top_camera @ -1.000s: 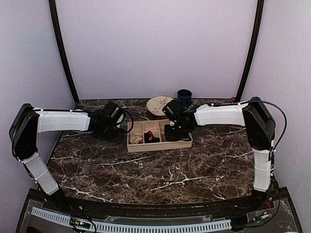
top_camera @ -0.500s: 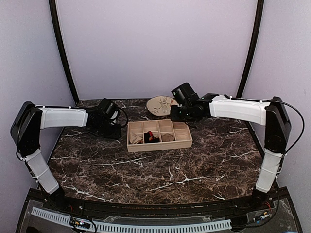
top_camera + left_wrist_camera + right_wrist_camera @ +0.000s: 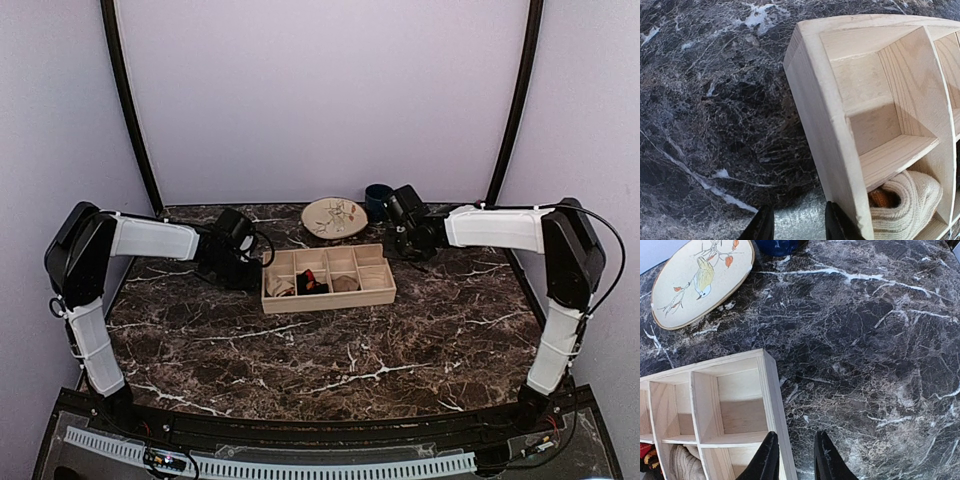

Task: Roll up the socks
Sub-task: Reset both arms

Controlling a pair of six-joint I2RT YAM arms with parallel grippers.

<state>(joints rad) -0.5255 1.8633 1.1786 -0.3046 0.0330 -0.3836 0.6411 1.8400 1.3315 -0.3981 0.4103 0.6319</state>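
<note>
My right gripper now pulled out of tray, away to right; fingers slightly spread, empty. Also left gripper slightly spread, empty, beside tray left end. All socks sit in near compartments; rolling seems finished.

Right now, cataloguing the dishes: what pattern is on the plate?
Plate: yellow bird and orange leaves on cream; clearest in right wrist view.

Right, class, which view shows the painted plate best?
Right wrist: the plate sits close, its painted bird and leaves clear. The top view shows it small, beyond the wooden box; the left wrist view misses it.
</note>
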